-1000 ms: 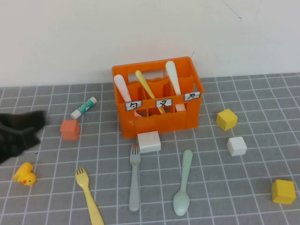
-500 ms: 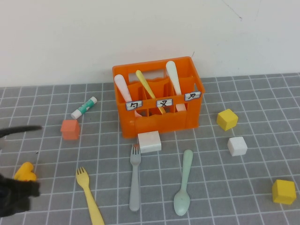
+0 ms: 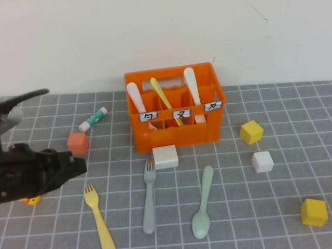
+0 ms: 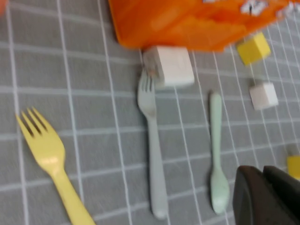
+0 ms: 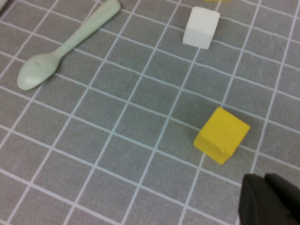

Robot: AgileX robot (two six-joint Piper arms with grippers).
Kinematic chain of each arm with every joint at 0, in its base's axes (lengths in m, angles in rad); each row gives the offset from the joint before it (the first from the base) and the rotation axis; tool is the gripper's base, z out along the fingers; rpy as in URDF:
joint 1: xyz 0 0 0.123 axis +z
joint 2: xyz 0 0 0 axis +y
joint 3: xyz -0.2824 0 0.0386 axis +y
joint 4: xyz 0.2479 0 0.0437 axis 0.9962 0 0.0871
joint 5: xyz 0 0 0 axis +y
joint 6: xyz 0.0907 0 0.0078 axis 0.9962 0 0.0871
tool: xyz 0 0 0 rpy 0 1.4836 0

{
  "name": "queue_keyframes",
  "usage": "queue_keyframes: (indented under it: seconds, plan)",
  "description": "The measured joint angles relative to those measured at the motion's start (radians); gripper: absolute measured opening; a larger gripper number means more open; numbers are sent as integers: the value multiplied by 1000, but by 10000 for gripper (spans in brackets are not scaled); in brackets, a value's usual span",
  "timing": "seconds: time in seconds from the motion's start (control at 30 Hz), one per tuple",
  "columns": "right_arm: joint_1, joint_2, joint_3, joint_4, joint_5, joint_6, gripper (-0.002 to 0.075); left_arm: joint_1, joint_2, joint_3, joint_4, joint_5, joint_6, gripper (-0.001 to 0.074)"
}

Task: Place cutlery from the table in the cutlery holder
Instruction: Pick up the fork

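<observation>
Three pieces of cutlery lie on the grey gridded table (image 3: 244,228) in front of the orange cutlery holder (image 3: 176,136): a yellow fork (image 3: 98,218), a grey fork (image 3: 149,197) and a mint-green spoon (image 3: 203,202). Two white spoons and a yellow piece stand inside the holder. My left gripper (image 3: 79,166) hovers shut and empty at the left, just up-left of the yellow fork's tines. In the left wrist view the yellow fork (image 4: 47,154), grey fork (image 4: 152,140) and spoon (image 4: 216,150) lie ahead of the left gripper (image 4: 268,197). My right gripper (image 5: 271,202) is shut, empty, near a yellow cube (image 5: 221,135); the spoon (image 5: 61,49) lies farther off.
A white block (image 3: 165,156) sits against the holder's front, touching the grey fork's tines. An orange cube (image 3: 77,143) and a glue stick (image 3: 93,119) lie left of the holder. Two yellow cubes (image 3: 251,132) (image 3: 313,211) and a white cube (image 3: 262,161) lie right. A yellow duck (image 3: 32,200) peeks from under my left arm.
My left arm has swung in from the left edge toward the right, now covering most of the duck, its tip near the yellow fork. Nothing on the table has moved.
</observation>
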State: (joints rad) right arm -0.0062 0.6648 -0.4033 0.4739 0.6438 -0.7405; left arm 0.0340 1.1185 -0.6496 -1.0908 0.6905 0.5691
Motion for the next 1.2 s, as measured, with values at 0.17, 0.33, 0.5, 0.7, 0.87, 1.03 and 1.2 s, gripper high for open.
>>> queue_keyframes:
  seconds: [0.17,0.33,0.5,0.7,0.87,1.03,1.2]
  plan:
    - [0,0,0,0,-3,-3,-3,-147,0,0,214,-128,-123,1]
    - [0,0,0,2,-5,-3,-3,-310,5,0,773,-139,-652,1]
    - [0,0,0,4,-5,-3,-3,-369,39,0,1147,-136,-1109,1]
    - [0,0,0,4,-11,-3,-3,-372,68,0,1271,-237,-1260,1]
    - [0,0,0,4,-14,-3,-3,-372,108,-2,1280,-285,-1321,1]
    - [0,0,0,6,-14,-3,-3,-380,203,-7,1267,-259,-1336,51]
    - [0,0,0,10,-24,-3,-3,-423,315,-40,1263,-234,-1336,254]
